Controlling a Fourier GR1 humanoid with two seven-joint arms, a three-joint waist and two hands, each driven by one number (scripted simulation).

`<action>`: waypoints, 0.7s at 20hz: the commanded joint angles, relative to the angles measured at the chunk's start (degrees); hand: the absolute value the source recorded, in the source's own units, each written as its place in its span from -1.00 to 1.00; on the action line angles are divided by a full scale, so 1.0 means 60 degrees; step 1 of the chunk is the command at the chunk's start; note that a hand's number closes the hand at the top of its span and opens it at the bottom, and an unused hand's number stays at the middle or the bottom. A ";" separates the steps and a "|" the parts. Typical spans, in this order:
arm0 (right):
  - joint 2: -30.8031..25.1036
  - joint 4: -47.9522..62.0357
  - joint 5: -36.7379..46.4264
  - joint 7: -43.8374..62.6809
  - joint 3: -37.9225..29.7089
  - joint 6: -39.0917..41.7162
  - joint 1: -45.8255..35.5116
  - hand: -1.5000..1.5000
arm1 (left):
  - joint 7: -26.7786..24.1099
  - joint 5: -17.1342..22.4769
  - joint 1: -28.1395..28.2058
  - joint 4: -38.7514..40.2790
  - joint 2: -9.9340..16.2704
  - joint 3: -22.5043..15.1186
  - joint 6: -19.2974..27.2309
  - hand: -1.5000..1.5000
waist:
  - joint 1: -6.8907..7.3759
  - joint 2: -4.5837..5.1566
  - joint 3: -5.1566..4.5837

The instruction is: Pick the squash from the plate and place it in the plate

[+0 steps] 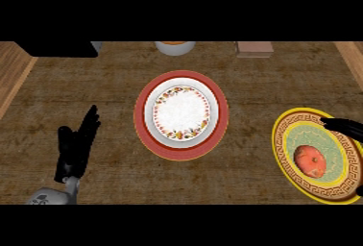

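A round orange-red squash [311,161] lies on the yellow plate [291,173] with a brown patterned rim at the right. A second plate [181,144], red-rimmed with a white floral centre, sits in the middle of the counter with nothing on it. My right hand [346,127] shows only as black fingers at the right edge, reaching over the yellow plate's upper rim, above and to the right of the squash without touching it. My left hand [77,141] rests open at the left, fingers straight and pointing up, well away from both plates.
Along the counter's far edge stand a black object [60,49] at the left, a white container with orange contents [175,47] in the middle and a pinkish box [254,49] to its right. Wooden borders run along both sides.
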 commanded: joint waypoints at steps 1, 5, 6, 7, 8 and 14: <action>-0.0430 0.0176 0.0830 0.0090 0.0517 0.0781 -0.0282 -1.00 | -0.0246 -0.0024 0.0591 -0.0237 -0.0090 0.0060 -0.0061 0.00 | -0.0001 -0.0018 -0.0008; 0.0292 -0.0077 0.1664 0.1051 0.1076 0.0865 -0.0784 -1.00 | 0.0238 -0.0230 0.0191 -0.0152 -0.0213 0.0191 -0.0071 0.00 | -0.0063 -0.0019 -0.0008; 0.0429 0.0968 0.2143 0.0136 0.1044 0.0182 -0.0605 -1.00 | -0.0176 -0.0129 0.0416 -0.0094 -0.0001 0.0474 -0.0412 0.00 | -0.0046 -0.0009 -0.0003; 0.0324 0.0894 0.2005 0.0483 0.0841 0.1036 -0.1340 -1.00 | 0.0101 -0.0177 -0.0279 0.0350 -0.0239 0.0590 -0.0441 0.00 | -0.0070 -0.0006 -0.0006; 0.0282 -0.0237 0.1903 0.1261 0.0831 0.1081 -0.0561 -1.00 | 0.0168 -0.0369 0.0763 -0.0627 -0.0175 0.0260 -0.0272 0.00 | -0.0103 -0.0039 -0.0009; 0.0718 0.1021 0.2856 -0.0020 0.0483 0.0380 -0.0419 -1.00 | 0.0376 -0.0716 0.0011 0.0058 -0.0616 0.0837 -0.0451 0.00 | -0.0146 -0.0027 -0.0006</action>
